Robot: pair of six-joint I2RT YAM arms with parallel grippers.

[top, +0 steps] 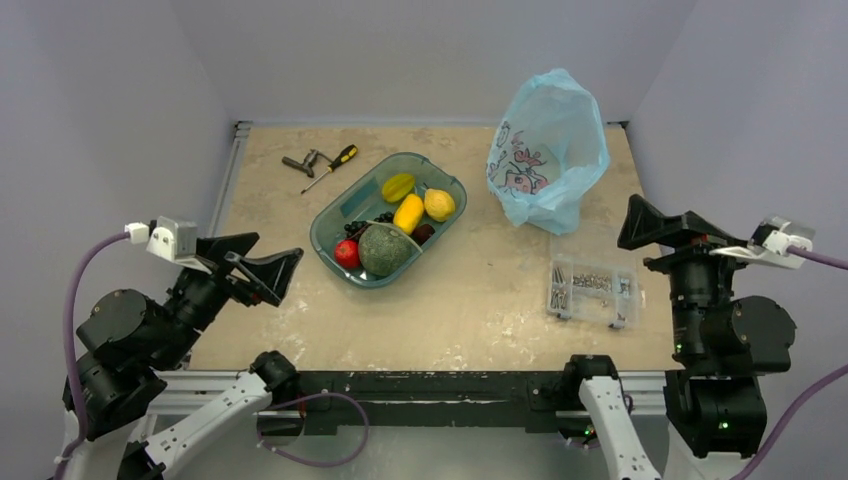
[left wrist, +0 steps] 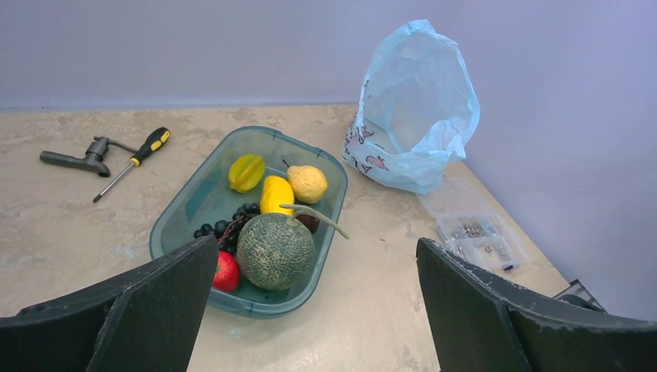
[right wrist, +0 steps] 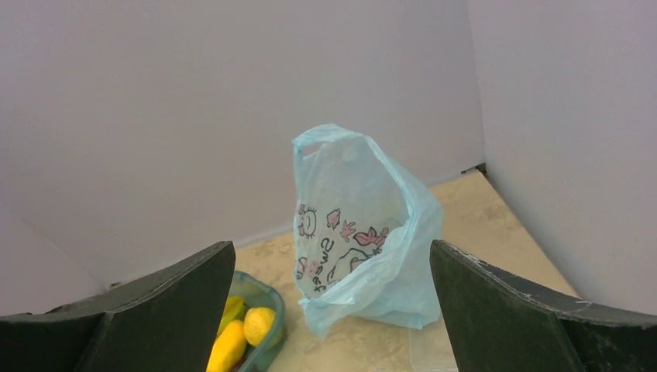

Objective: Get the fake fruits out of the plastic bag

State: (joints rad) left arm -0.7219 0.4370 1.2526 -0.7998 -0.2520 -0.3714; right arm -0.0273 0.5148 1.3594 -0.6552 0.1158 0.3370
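You look done: the large rough dull-green round fruit (top: 384,250) and smooth yellow mango-like fruit (top: 408,213) lie in the teal plastic tray (top: 340,212), the thin light-blue plastic bag (top: 548,150) seems empty, and your left end effector (left wrist: 316,242) and right end effector (right wrist: 331,248) gape wide, holding nothing.

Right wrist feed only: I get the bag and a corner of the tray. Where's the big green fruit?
Observer: The green fruit is in the teal tray, at its near end, beside a red fruit.
Operator: Left arm state?
Observer: The left gripper is open and holds nothing. It is left of the tray, not touching it.
Operator: Anything else on that side?
Observer: A screwdriver lies past the tray's far-left corner.
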